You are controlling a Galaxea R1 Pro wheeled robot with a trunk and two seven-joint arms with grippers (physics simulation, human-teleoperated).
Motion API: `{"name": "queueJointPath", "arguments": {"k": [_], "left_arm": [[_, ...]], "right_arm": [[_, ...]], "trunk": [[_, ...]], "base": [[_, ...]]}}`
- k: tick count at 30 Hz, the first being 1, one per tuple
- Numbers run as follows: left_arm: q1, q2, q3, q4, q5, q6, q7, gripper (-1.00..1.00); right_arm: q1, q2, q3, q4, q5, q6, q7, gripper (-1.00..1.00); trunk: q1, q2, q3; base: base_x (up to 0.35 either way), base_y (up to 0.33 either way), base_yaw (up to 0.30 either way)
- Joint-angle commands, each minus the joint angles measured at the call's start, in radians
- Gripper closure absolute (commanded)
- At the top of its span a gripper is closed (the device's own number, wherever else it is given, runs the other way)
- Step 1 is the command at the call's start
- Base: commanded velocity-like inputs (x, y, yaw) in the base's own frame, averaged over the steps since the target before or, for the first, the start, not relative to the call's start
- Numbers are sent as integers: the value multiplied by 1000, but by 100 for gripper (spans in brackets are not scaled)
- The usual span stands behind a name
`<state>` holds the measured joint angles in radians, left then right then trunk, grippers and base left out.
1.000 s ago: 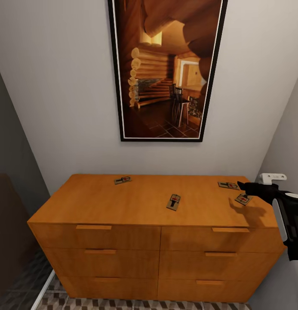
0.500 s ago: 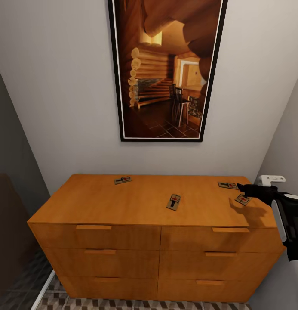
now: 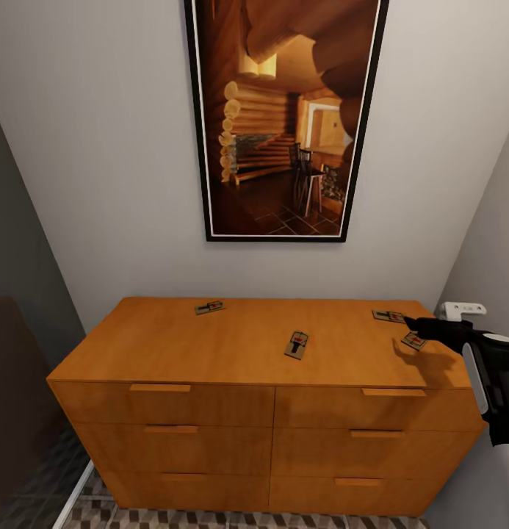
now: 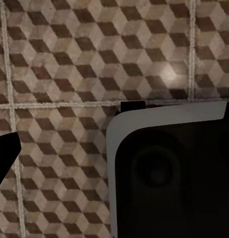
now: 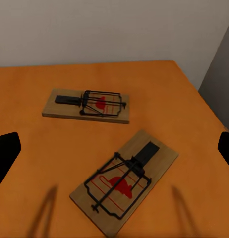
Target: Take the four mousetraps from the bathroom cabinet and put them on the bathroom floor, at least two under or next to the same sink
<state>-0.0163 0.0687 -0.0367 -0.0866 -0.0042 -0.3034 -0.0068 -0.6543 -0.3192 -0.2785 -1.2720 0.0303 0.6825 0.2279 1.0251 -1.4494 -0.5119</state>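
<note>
Four mousetraps lie on top of the orange-brown cabinet (image 3: 210, 345): one at the back left (image 3: 210, 307), one in the middle (image 3: 297, 344), and two at the right end (image 3: 390, 317) (image 3: 413, 340). My right gripper (image 3: 412, 323) hovers open just above the right pair. In the right wrist view its dark fingertips (image 5: 5, 151) sit wide apart at the frame's edges, with the nearer mousetrap (image 5: 125, 181) between them and the other mousetrap (image 5: 87, 105) beyond. My left gripper (image 4: 114, 153) hangs open over the cube-patterned bathroom floor (image 4: 60, 64), holding nothing.
A tall framed picture (image 3: 283, 117) hangs on the wall behind the cabinet. A side wall closes in at the right. A dark panel (image 3: 19, 382) stands at the left. My own base (image 4: 169, 173) shows under the left wrist.
My right gripper has sunk slightly toward the right-hand mousetraps. The traps and the view have stayed put.
</note>
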Motion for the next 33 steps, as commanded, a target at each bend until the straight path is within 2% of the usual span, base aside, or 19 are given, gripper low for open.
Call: {"name": "queueJointPath", "arguments": {"k": [1, 33], "left_arm": [[-1, 0, -3, 1, 0, -3, -1, -100], [-1, 0, -3, 1, 0, -3, 0, -100]], "right_arm": [[-1, 0, -1, 1, 3, 5, 6, -100], [-1, -1, -1, 31, 5, 6, 1, -100]], "trunk": [[0, -1, -1], [0, -1, -1]], "base": [[0, 0, 0], [0, 0, 0]]}}
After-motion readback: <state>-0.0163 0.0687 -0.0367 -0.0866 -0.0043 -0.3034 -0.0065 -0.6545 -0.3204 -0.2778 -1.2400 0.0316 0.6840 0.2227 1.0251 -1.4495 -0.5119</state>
